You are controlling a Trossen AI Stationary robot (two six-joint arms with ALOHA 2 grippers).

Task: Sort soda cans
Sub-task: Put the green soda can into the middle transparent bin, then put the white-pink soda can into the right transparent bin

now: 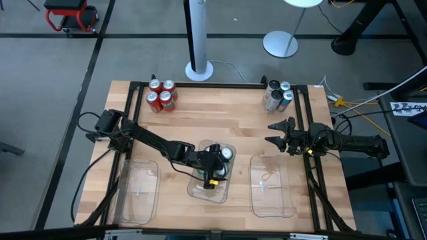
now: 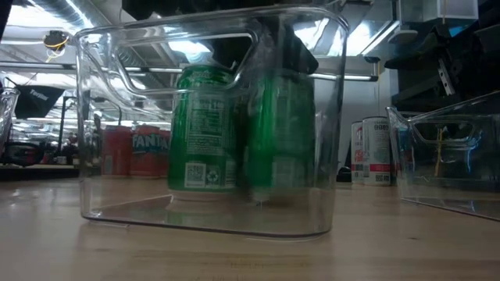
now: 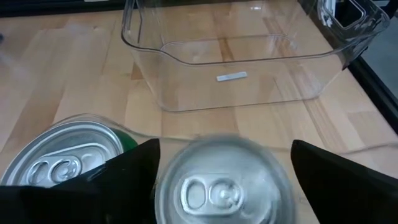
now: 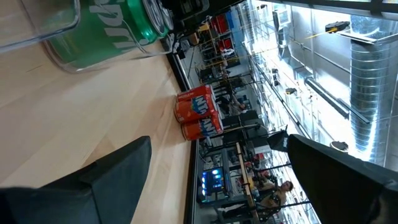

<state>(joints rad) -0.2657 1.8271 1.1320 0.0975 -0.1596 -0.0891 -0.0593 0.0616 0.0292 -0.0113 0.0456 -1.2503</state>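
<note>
My left gripper [image 1: 215,168] reaches down into the middle clear tray [image 1: 200,190] and is shut on a green soda can [image 2: 283,133]. A second green can [image 2: 203,129] stands upright on the tray floor beside it, and its silver top [image 3: 68,158] shows in the left wrist view. Several red cans [image 1: 161,95] stand together at the table's far left. Several silver-grey cans [image 1: 278,95] stand at the far right. My right gripper [image 1: 275,133] waits open above the table's right side, touching nothing. My left gripper [image 3: 224,180] comes from above, pointing down, and pinches the green can near its silver top [image 3: 217,186], one finger [image 3: 134,180] on each side. The can stays upright inside the tray. Its base rests on the tray floor.
Two more clear trays lie along the near edge, one on the left [image 1: 137,190] and one on the right [image 1: 271,187]. A black frame [image 1: 313,167] rims the table. Bare wood shows between the trays and the far can groups.
</note>
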